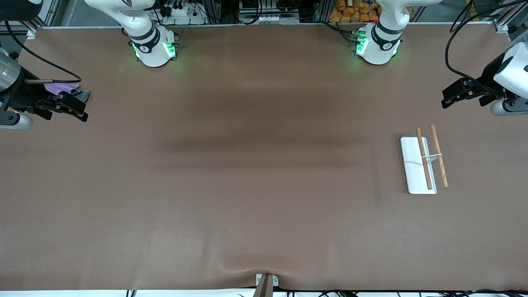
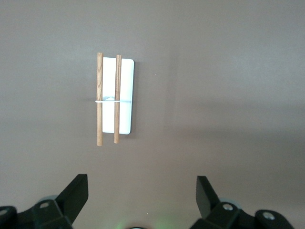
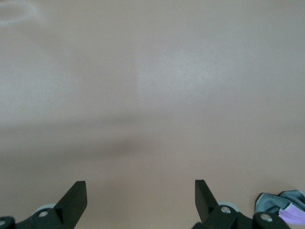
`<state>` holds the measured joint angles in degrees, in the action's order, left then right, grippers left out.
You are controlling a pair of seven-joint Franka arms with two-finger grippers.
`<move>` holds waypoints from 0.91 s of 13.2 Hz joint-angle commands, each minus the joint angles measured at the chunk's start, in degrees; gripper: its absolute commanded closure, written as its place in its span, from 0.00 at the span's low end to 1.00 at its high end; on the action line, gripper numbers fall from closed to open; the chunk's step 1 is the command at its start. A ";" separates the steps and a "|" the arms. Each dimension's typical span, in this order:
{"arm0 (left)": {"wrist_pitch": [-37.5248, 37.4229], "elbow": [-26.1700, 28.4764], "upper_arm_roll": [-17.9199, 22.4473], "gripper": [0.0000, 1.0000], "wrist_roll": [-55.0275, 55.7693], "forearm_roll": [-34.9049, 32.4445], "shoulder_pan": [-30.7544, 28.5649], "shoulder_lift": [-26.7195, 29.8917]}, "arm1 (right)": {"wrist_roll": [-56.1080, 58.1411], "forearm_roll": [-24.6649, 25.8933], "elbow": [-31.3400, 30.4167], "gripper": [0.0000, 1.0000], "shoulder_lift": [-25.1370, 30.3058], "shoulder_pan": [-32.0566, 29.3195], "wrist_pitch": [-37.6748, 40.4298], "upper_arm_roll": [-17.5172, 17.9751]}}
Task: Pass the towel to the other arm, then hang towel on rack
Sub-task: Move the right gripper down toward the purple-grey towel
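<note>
The towel (image 1: 62,88) is a small purple and grey cloth lying bunched on the brown table at the right arm's end, partly hidden by my right gripper. It also shows at the edge of the right wrist view (image 3: 281,206). My right gripper (image 1: 84,107) (image 3: 140,191) is open and empty, up over the table beside the towel. The rack (image 1: 412,165) is a white base plate with two brown rods (image 1: 424,164) joined by a wire, at the left arm's end. My left gripper (image 1: 447,99) is open and empty, above the table near the rack (image 2: 125,95), which lies ahead of its fingers (image 2: 76,193).
A metal clamp (image 1: 266,282) sits at the table edge nearest the front camera. Black cables (image 1: 45,62) hang near both arms' ends. The brown table cover (image 1: 264,185) has a slight wrinkle near the clamp.
</note>
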<state>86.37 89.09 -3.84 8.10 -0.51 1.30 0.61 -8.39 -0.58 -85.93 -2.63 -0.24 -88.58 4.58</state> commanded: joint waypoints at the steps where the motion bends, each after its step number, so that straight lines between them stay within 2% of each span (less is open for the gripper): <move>1: -1.30 -0.94 -0.11 0.00 -0.10 -1.25 -0.07 0.18 | -0.76 -0.12 -1.43 0.00 1.57 -0.11 -0.28 0.07; 7: -2.17 -1.99 -0.03 0.00 -0.71 -1.51 -0.15 0.35 | -0.49 0.49 -1.35 0.00 0.96 -0.81 -0.19 -0.27; 12: -4.46 -1.91 -0.11 0.00 -0.10 -0.81 -0.50 1.84 | 0.56 0.14 -1.26 0.00 -0.88 -5.81 -1.51 -0.28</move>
<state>83.10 87.17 -3.83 8.10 -0.70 1.24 0.79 -8.28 -0.53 -86.85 -3.16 -4.06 -89.27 3.77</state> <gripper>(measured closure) 0.000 0.000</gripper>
